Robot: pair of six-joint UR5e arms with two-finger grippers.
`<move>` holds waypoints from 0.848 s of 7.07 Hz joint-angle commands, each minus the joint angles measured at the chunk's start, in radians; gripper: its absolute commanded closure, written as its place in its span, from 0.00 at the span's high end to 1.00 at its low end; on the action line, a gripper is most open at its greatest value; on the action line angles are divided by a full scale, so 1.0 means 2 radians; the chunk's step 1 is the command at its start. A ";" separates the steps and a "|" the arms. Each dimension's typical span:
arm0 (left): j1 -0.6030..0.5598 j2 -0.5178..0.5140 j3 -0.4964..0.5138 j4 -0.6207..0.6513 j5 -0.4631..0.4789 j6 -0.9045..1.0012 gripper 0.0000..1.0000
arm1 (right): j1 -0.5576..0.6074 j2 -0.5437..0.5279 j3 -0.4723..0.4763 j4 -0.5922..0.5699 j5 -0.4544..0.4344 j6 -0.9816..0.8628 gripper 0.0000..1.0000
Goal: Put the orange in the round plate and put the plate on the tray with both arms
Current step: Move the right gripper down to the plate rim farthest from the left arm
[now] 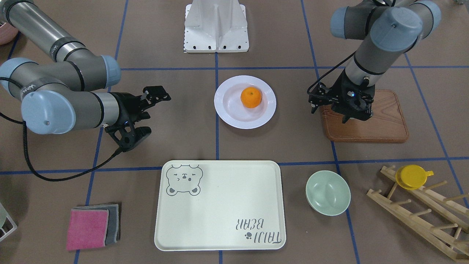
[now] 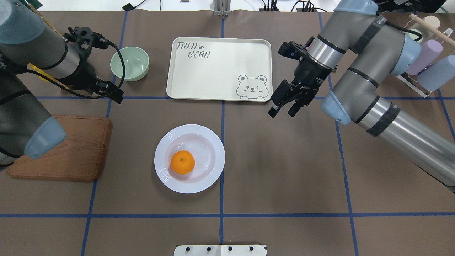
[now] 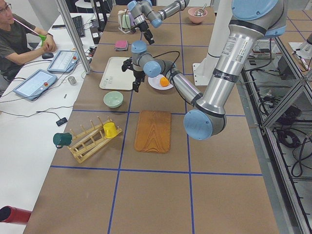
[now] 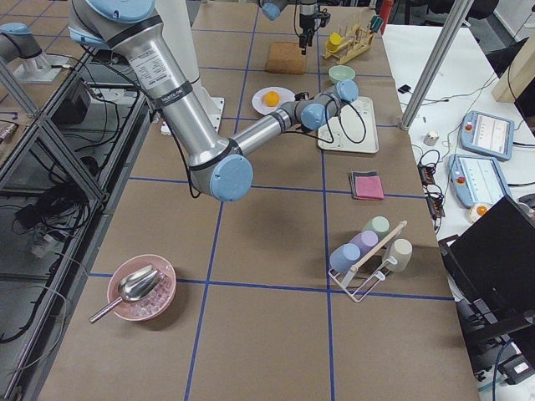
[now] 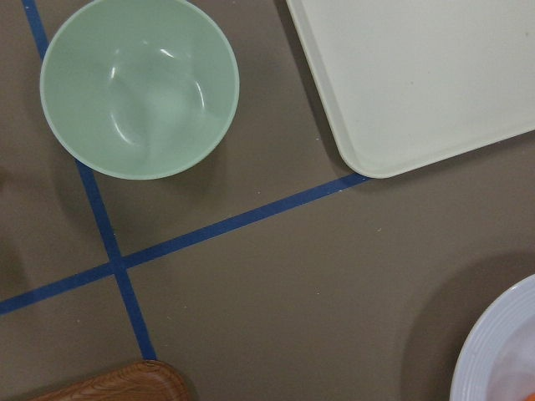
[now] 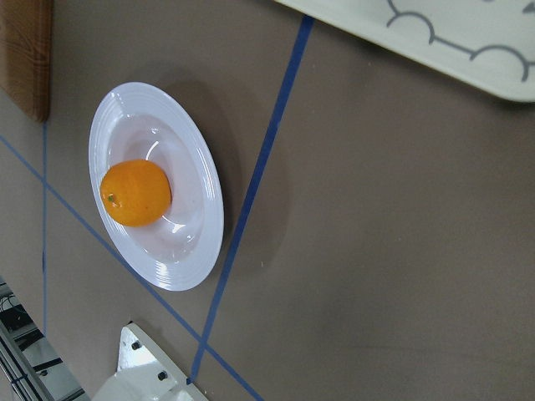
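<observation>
The orange (image 1: 251,97) (image 2: 182,162) (image 6: 135,193) lies inside the white round plate (image 1: 227,113) (image 2: 167,177) (image 6: 209,209), which sits on the table's middle. The cream bear tray (image 1: 220,205) (image 2: 213,71) lies flat beyond the plate with nothing on it. My right gripper (image 1: 155,113) (image 2: 284,106) hovers open beside the tray's bear corner, apart from the plate. My left gripper (image 1: 356,118) (image 2: 113,95) hangs beside the wooden board, its fingers apart and holding nothing. In the left wrist view, the green bowl, a board corner, the plate's rim (image 5: 501,351) and a tray corner (image 5: 435,75) show.
A pale green bowl (image 1: 328,192) (image 5: 138,83) stands beside the tray. The brown wooden board (image 1: 384,124) lies beside the left gripper. A wooden rack with a yellow cup (image 1: 412,176), a pink sponge (image 1: 88,229) and the white robot base (image 1: 216,27) ring the workspace.
</observation>
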State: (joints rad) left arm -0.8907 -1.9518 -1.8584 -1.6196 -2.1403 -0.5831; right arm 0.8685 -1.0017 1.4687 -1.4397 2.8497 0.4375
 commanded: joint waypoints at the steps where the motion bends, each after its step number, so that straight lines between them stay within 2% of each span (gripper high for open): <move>1: -0.003 0.003 -0.002 0.000 -0.010 0.001 0.98 | -0.010 -0.060 -0.019 0.089 -0.005 0.002 1.00; 3: -0.009 0.013 0.003 0.000 -0.013 0.020 0.98 | -0.010 -0.060 -0.022 0.109 -0.007 0.001 1.00; 4: -0.037 0.019 0.010 0.002 -0.019 0.046 0.98 | -0.011 -0.054 -0.022 0.115 -0.029 0.001 1.00; 5: -0.050 0.025 0.016 0.002 -0.053 0.060 0.98 | -0.011 -0.045 -0.022 0.123 -0.030 0.002 1.00; 6: -0.062 0.029 0.016 0.001 -0.057 0.060 0.98 | -0.011 -0.029 -0.023 0.124 -0.031 0.004 1.00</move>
State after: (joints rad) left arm -0.9822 -1.9057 -1.8323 -1.6166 -2.2252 -0.4793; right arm 0.8471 -1.0910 1.4249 -1.2014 2.7945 0.4421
